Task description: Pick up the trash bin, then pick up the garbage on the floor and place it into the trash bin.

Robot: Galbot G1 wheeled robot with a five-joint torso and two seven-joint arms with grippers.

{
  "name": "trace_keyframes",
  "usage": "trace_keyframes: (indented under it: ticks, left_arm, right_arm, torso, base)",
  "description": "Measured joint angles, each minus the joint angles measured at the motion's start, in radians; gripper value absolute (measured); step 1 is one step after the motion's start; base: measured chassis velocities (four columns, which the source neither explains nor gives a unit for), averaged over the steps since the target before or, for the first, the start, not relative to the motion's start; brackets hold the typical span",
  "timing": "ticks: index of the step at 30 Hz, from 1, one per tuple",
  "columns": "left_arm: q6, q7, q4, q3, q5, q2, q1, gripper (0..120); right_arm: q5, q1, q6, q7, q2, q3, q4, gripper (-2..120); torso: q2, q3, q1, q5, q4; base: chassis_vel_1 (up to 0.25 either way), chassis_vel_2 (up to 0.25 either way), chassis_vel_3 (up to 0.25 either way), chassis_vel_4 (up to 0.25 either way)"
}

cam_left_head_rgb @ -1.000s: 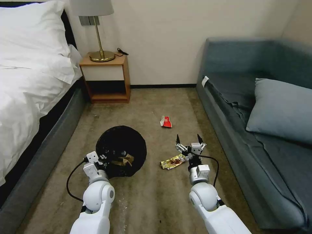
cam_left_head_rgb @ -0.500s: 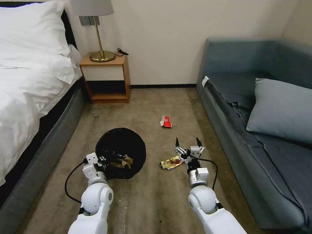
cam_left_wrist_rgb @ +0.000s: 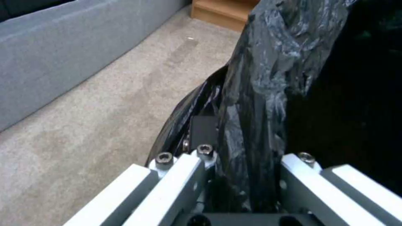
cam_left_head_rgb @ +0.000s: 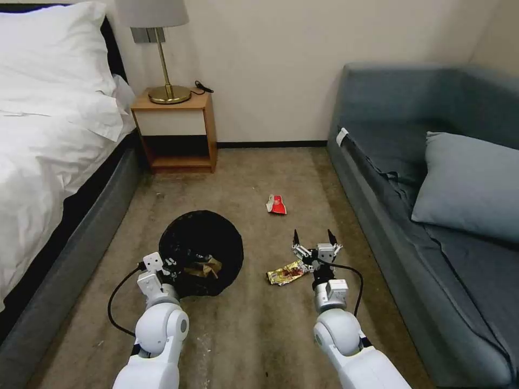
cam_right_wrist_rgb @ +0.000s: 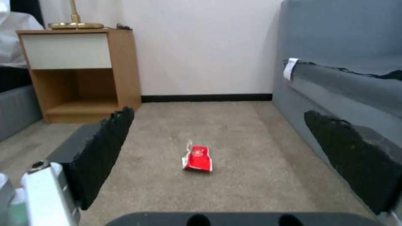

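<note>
My left gripper (cam_left_head_rgb: 172, 266) is clamped on the near rim of the small round trash bin lined with crinkled black plastic (cam_left_head_rgb: 201, 253) — in the left wrist view the bag's folds (cam_left_wrist_rgb: 259, 103) run down between my fingers (cam_left_wrist_rgb: 180, 175). Brown crumpled paper (cam_left_head_rgb: 204, 267) lies inside the bin.

My right gripper (cam_left_head_rgb: 313, 239) hangs low over the carpet with its jaws spread wide; in the right wrist view its two black pads (cam_right_wrist_rgb: 100, 150) stand well apart. Just beside it, toward my left, lies the gold-brown snack wrapper (cam_left_head_rgb: 284, 273) flat on the floor, between the gripper and the bin. Farther ahead, well apart from the pads, sits the red-and-white wrapper (cam_left_head_rgb: 276, 204) (cam_right_wrist_rgb: 198, 158) on the beige carpet (cam_left_head_rgb: 254, 335).

Outward: a white-sheeted bed (cam_left_head_rgb: 48, 135) along my left, a grey-blue sofa with a matching cushion (cam_left_head_rgb: 465, 183) along my right, and at the far wall a wooden nightstand (cam_left_head_rgb: 175, 132) carrying a brass-footed lamp (cam_left_head_rgb: 162, 54).
</note>
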Motion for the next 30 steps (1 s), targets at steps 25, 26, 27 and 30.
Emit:
trace_keyframes:
  ticks: [25,26,27,30]
  left_arm:
    - [-0.006,0.003,-0.009,-0.012,0.007,-0.004,0.029,1]
    - [-0.007,0.004,-0.009,-0.013,0.008,-0.004,0.031,1]
    - [-0.007,0.004,-0.011,-0.014,0.008,-0.004,0.032,1]
    - [-0.007,0.004,-0.012,-0.014,0.007,-0.004,0.033,1]
  right_arm:
    - [-0.009,0.019,-0.013,0.006,0.019,-0.055,-0.040,100]
    - [-0.009,0.019,-0.013,0.006,0.019,-0.056,-0.045,100]
    - [-0.009,0.018,-0.014,0.006,0.019,-0.057,-0.051,100]
    - [-0.009,0.017,-0.014,0.006,0.019,-0.058,-0.057,100]
  torso:
    - [0.000,0.000,0.000,0.0000,0.0001]
    - [0.000,0.000,0.000,0.0000,0.0001]
    - [0.000,0.000,0.000,0.0000,0.0001]
    - [0.000,0.000,0.000,0.0000,0.0000]
  base:
    - [-0.041,0.047,0.047,-0.048]
    - [0.000,0.000,0.000,0.000]
    - [0.000,0.000,0.000,0.000]
    - [-0.035,0.022,0.017,-0.031]
